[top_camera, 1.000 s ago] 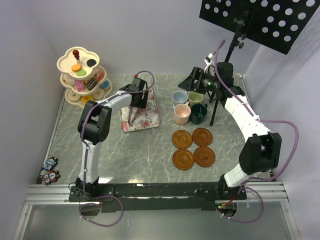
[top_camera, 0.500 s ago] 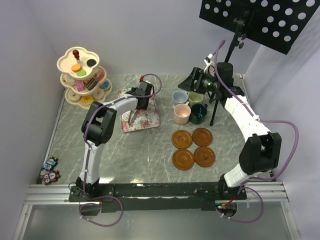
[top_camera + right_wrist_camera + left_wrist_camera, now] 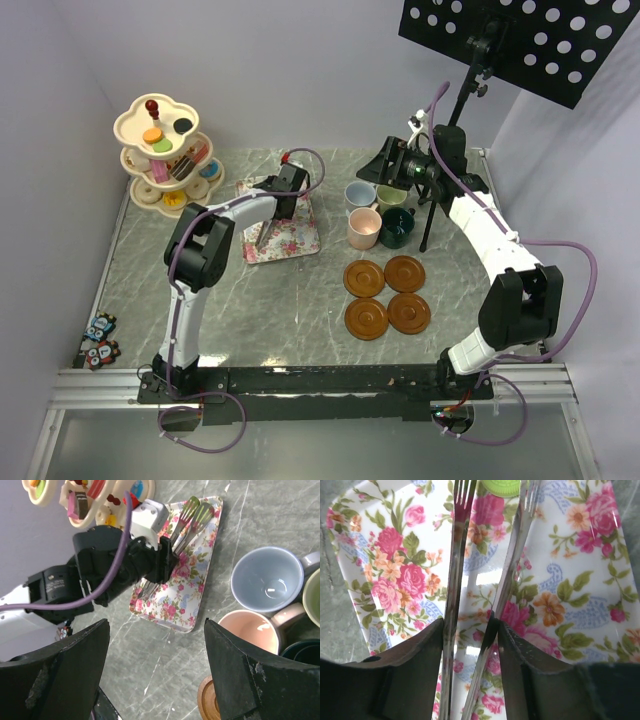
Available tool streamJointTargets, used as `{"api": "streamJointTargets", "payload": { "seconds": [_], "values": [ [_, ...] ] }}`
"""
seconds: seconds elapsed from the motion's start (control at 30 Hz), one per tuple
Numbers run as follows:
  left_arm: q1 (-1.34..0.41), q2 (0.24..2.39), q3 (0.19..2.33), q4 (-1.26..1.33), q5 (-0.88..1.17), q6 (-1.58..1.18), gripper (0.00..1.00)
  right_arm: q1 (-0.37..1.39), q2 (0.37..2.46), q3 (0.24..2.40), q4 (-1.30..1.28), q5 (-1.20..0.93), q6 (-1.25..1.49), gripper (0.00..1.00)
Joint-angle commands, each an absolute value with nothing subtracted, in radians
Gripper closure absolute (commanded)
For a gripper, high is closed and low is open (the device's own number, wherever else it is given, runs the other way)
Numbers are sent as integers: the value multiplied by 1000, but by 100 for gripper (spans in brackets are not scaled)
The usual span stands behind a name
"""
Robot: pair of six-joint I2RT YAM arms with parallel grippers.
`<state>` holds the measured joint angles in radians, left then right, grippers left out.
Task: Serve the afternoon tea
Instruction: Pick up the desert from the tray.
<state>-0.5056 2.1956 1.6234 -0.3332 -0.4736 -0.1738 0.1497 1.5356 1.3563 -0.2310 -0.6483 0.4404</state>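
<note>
four saucers [image 3: 366, 318] are set in a square nearest the bases. four mugs [image 3: 364, 228] are clustered just behind. right gripper [image 3: 156, 630] is held near them, jaws wide, empty. left gripper [image 3: 470, 625] is closing on tongs [image 3: 457, 580] lying on tray [image 3: 395, 570]. cakes [image 3: 152, 135] are kept on stand [image 3: 135, 190], far left.

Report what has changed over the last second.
The left gripper shifted slightly right over the floral tray, and its jaws began closing onto the metal tongs lying there. The right gripper, mugs, saucers and three-tier stand stayed put.
</note>
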Motion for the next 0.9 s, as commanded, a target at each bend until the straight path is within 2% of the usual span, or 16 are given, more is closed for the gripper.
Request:
{"api": "streamJointTargets", "payload": {
  "seconds": [0.0, 0.2, 0.53, 0.87],
  "values": [
    [-497, 2140, 1637, -480, -296, -224, 52, 141, 1486, 1347, -201, -658, 439, 18],
    [-446, 2086, 1660, -618, -108, -325, 56, 141, 1479, 1336, -192, -658, 443, 18],
    [-403, 1956, 1647, -698, -25, -370, 58, 140, 1473, 1324, -189, -663, 440, 18],
    [-379, 2008, 1795, -804, -60, -341, 60, 138, 1456, 1302, -183, -655, 443, 18]
  ]
}}
